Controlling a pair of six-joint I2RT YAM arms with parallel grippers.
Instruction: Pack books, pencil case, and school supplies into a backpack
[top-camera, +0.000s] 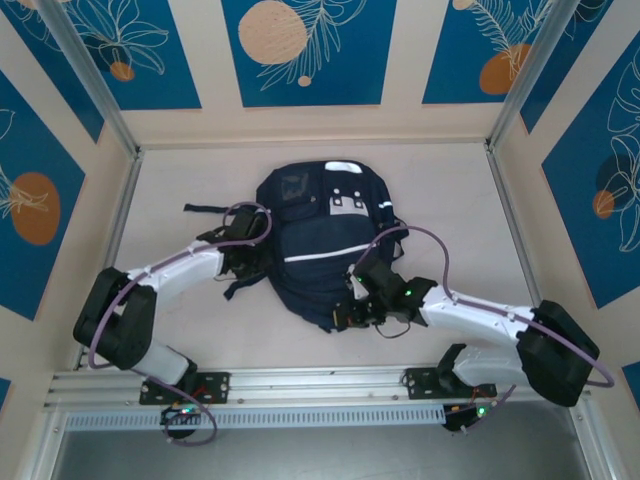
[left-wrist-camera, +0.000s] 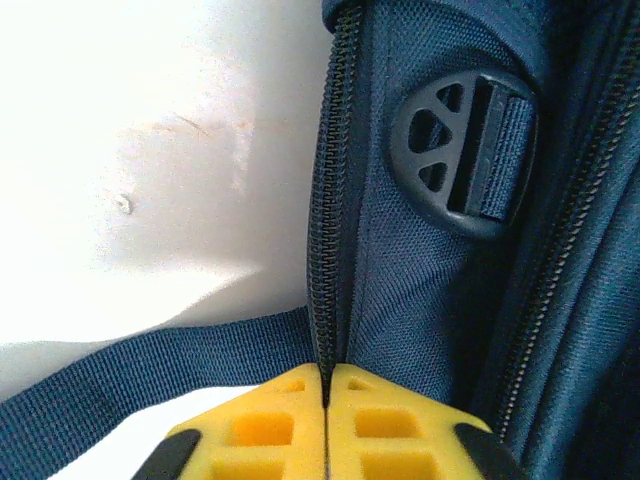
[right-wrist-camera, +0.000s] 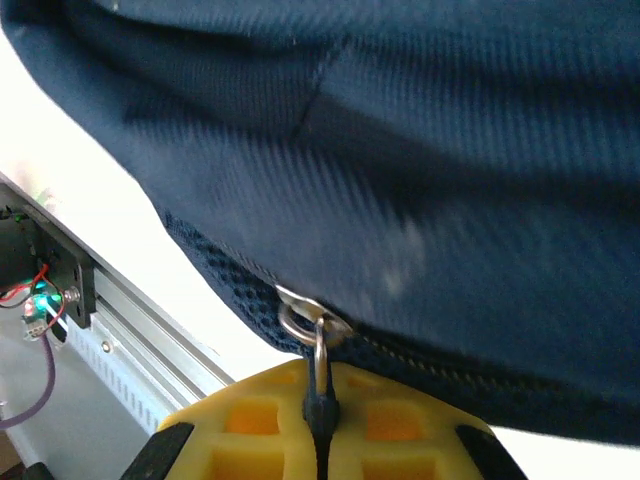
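1. Right end effector (right-wrist-camera: 320, 378): fingers pressed together, pinching the dark tab of the zipper pull (right-wrist-camera: 316, 345) at the near edge of the backpack (top-camera: 310, 230).
2. Left end effector (left-wrist-camera: 326, 378): fingers pressed together on the zipper track (left-wrist-camera: 325, 200), which runs straight in between them. A round buckle (left-wrist-camera: 465, 150) and a strap (left-wrist-camera: 150, 375) lie beside it.
3. The backpack lies flat in the middle of the surface (top-camera: 170, 190), between the two arms.
4. Step in hand, as judged: working the zipper, the left end effector anchoring and the right drawing. Whether it is opening or closing cannot be told.
5. Next move calls for pulling along the track line against a taut left hold. The thin tab may slip.
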